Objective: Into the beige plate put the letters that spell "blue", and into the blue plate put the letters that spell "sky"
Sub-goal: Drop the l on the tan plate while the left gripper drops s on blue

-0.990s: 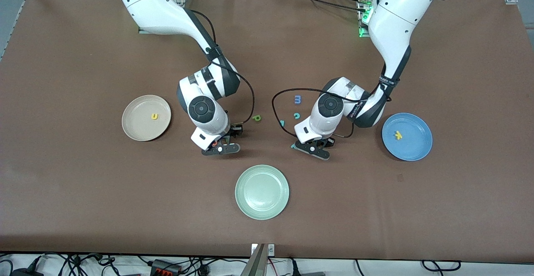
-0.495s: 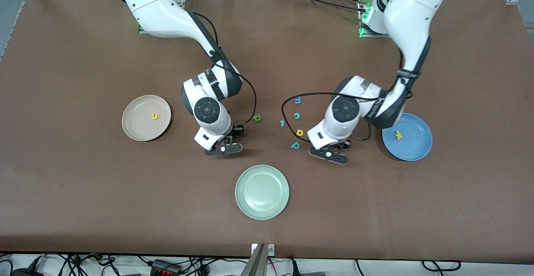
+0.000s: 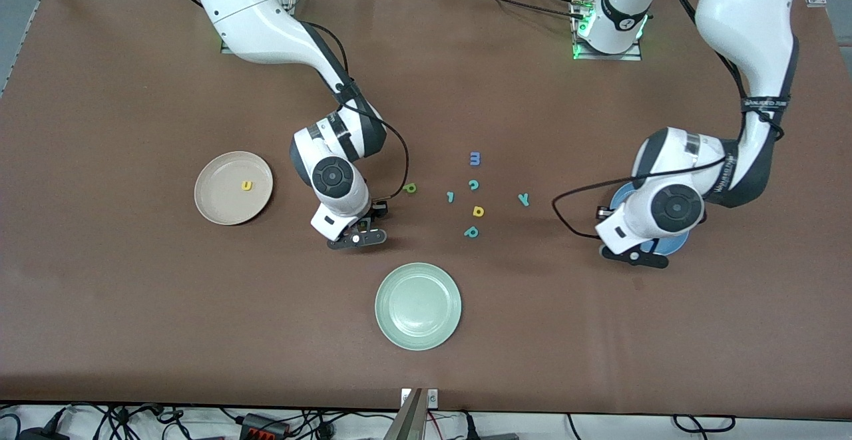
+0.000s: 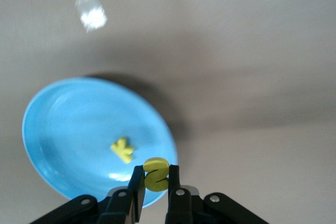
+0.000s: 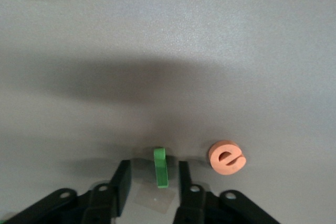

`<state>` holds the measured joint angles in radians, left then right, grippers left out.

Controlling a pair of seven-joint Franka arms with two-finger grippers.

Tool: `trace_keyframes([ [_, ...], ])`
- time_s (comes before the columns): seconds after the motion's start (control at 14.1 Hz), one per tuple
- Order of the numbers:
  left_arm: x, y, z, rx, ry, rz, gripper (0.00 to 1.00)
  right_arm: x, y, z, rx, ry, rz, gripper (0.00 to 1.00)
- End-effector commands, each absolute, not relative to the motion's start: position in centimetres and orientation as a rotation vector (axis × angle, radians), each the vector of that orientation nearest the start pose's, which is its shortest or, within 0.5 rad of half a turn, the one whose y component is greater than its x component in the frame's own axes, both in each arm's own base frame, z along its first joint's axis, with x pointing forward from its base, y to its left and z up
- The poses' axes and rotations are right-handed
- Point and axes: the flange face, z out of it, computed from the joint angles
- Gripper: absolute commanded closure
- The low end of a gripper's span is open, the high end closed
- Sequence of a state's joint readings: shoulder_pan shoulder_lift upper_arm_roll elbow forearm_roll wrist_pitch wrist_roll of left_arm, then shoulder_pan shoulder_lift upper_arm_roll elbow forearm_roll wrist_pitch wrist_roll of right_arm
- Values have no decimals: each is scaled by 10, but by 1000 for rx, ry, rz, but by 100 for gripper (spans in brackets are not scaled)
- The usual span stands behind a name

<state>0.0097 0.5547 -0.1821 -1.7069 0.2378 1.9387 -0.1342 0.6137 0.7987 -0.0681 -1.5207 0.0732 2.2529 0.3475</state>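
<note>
My left gripper is shut on the yellow s and hangs over the rim of the blue plate, where the yellow k lies. In the front view this gripper covers most of that plate. My right gripper is low at the table, open, its jaws on either side of the green bar l, apart from it. The orange e lies beside it. The beige plate holds the yellow u. The green b and teal y lie on the table.
Mid-table lie a blue m, teal c, small teal l, yellow d and teal p. A pale green plate sits nearer the camera. The right gripper is between the beige and green plates.
The left arm has swung from the letter cluster to the blue plate with the yellow s, uncovering the y, d and p. The right gripper shifted slightly and its jaws narrowed.
</note>
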Motion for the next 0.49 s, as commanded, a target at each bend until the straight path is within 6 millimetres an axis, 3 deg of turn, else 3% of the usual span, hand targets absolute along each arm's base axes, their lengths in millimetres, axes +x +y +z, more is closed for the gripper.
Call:
trace_keyframes([
  [0.0,624,-43,235,-2944,168,485,95,600,375,180,-3160,-288,76,77],
  [0.07,621,-43,228,-2945,170,497,92,600,373,179,-3161,-288,78,78],
  [0.21,621,-46,226,-2946,176,494,64,601,371,178,-3160,-300,81,85],
  [0.35,622,-37,226,-2950,159,494,0,604,369,184,-3154,-311,68,92],
  [0.42,622,-38,226,-2951,159,497,0,608,367,190,-3151,-316,57,93],
])
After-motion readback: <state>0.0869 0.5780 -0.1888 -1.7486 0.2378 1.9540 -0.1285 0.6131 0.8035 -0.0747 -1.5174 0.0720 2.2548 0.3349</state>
